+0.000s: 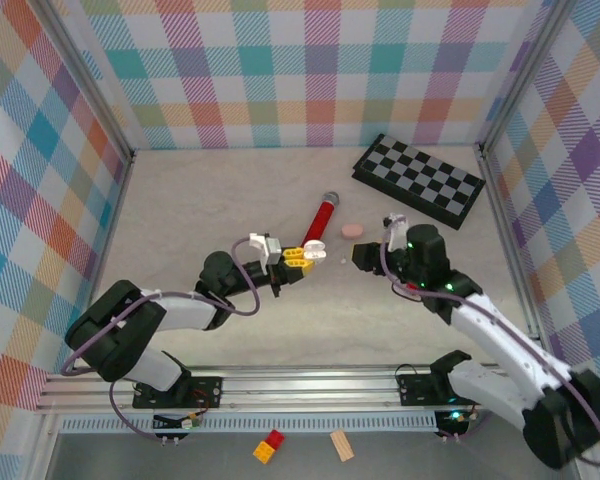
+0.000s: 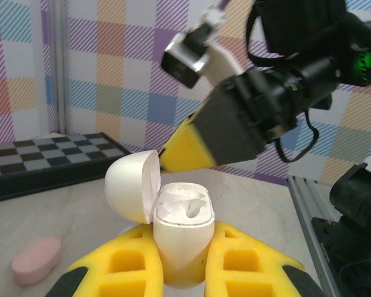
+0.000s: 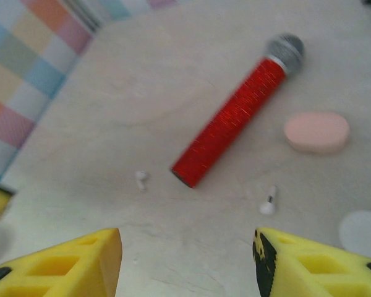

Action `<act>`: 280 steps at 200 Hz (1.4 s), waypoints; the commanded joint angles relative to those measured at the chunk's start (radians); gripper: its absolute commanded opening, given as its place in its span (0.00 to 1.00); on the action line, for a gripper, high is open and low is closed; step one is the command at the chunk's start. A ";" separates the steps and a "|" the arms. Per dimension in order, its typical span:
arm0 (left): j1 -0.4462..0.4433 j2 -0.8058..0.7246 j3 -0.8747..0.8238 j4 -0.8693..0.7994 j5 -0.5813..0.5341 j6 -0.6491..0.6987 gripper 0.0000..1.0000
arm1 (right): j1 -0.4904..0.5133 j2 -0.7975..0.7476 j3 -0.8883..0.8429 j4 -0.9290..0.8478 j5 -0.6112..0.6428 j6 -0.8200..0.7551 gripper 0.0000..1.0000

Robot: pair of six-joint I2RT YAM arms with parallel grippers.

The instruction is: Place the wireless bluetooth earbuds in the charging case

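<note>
The left pincer is clenched on the lower body of the white charging case and holds it upright with the lid swung open. No bud sits in its wells yet. The right pincer is released, its fingers wide apart with nothing between them, above the table. The left earbud lies just left of the near end of the red microphone. The right earbud lies right of that end and a little nearer. Expect each earbud to be very light, hard and smooth, and likely to skid or flip under a finger. Take it across the rounded head, not the thin stem. The microphone lies between the two and may roll if nudged. A pink case rests on the table to its right. A chessboard lies at the far right, well apart from the work.
</note>
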 commanded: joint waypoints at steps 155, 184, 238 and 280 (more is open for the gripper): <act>0.046 -0.116 -0.099 0.046 -0.082 0.042 0.00 | -0.029 0.766 0.326 -0.067 -0.077 0.099 0.52; 0.093 -0.127 -0.104 0.045 -0.060 0.035 0.00 | -0.028 0.760 0.312 -0.065 -0.156 0.088 0.51; 0.155 -0.146 -0.111 0.045 -0.032 0.030 0.00 | -0.028 0.709 0.294 -0.039 -0.238 0.079 0.52; 0.165 -0.132 -0.104 0.046 -0.010 0.031 0.00 | -0.028 0.700 0.372 -0.163 -0.098 -0.020 0.54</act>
